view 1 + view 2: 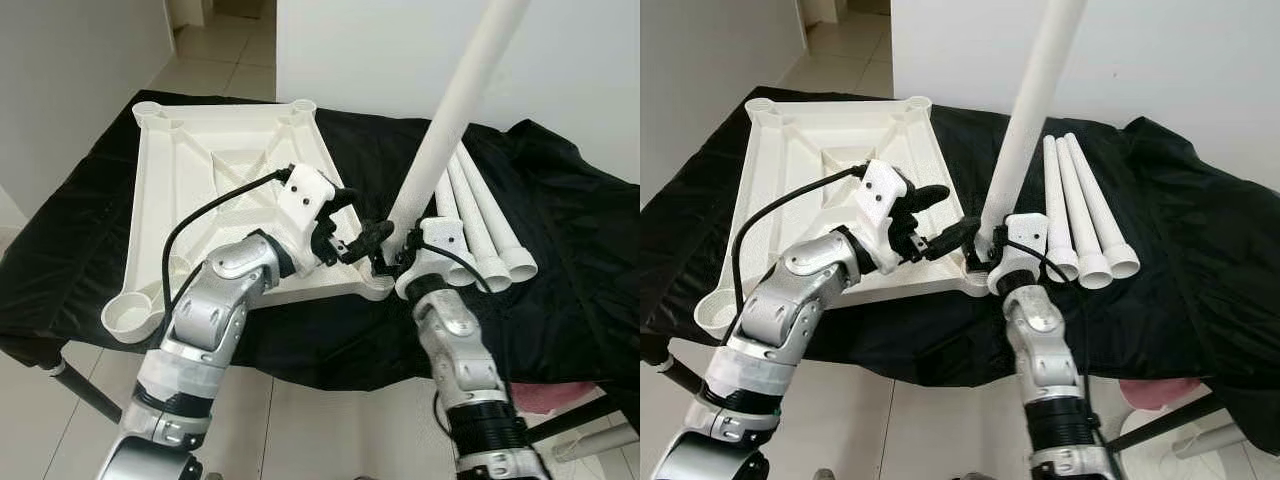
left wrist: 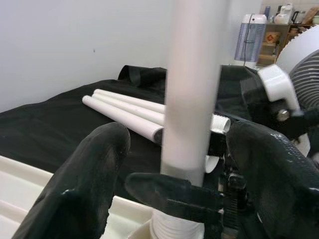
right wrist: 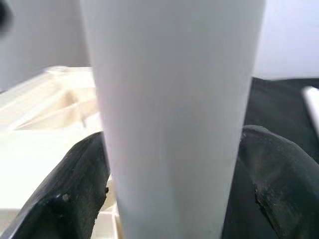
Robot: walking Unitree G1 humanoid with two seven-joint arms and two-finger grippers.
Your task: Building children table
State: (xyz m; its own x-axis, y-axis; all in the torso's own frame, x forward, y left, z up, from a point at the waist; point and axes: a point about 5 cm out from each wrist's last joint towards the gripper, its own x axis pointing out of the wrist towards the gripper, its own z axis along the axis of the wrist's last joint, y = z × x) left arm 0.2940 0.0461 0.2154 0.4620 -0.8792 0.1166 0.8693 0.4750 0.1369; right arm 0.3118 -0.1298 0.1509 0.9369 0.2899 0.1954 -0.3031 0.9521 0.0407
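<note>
Nearest you are the two silver arms, meeting at the near right corner of the upturned white tabletop [image 1: 230,160], which lies underside-up on a black cloth [image 1: 560,250] over a bench. Your right gripper [image 1: 400,262] is clamped around the base of the standing table leg [image 1: 450,110]; the wrist view shows a black finger on either side of the tube, pressed to it. That leg stands in the tabletop's corner socket [image 1: 378,290], leaning a little away from the tabletop toward the wall. Your left gripper [image 1: 362,240] reaches across from the tabletop side with its fingers [image 2: 94,174] spread wide, one to each side of the leg and not touching it. Three spare legs [image 1: 1080,215] lie side by side on the cloth, just beyond the socket corner.

Your risk, as I judge it, is the tilt: if the threaded end goes in crooked it may bind or cross-thread. Twisting hard could also drag the tabletop across the slick cloth, or swing the leg into the spare legs and roll them.
</note>
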